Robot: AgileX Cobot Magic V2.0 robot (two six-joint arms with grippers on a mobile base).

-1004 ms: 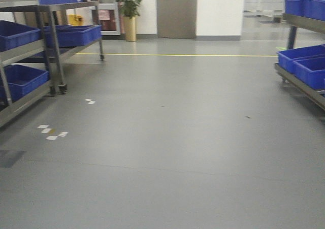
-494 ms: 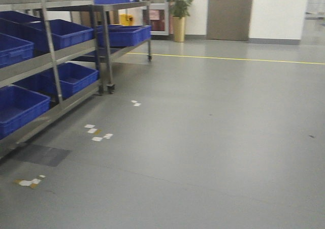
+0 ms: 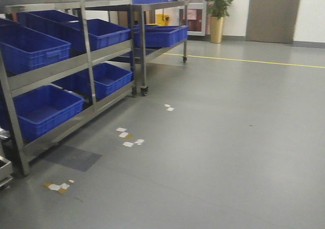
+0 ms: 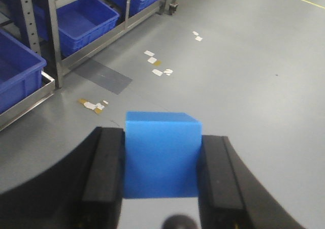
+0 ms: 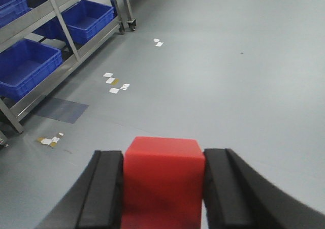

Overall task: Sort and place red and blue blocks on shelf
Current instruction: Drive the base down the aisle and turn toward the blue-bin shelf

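In the left wrist view my left gripper (image 4: 162,137) is shut on the blue block (image 4: 161,160). Its black fingers (image 4: 107,163) press both sides of the cube, held above the grey floor. My right gripper (image 5: 163,155) is shut on the red block (image 5: 163,186) in the same way, in the right wrist view. The steel shelf rack (image 3: 48,72) stands at the left, some way off from both grippers; it also shows as the rack (image 4: 51,33) and the rack (image 5: 66,33) in the wrist views. Neither gripper shows in the front view.
Large blue bins (image 3: 35,46) fill the rack's levels. A second wheeled rack (image 3: 152,8) stands behind it. White tape marks (image 3: 127,136) dot the floor, with a yellow line (image 3: 254,61) farther off. A potted plant (image 3: 218,15) and a door (image 3: 271,13) are at the back wall.
The front view has swung left. The left racks have come closer and fill more of the frame, and the rack with bins on the right has left the view.
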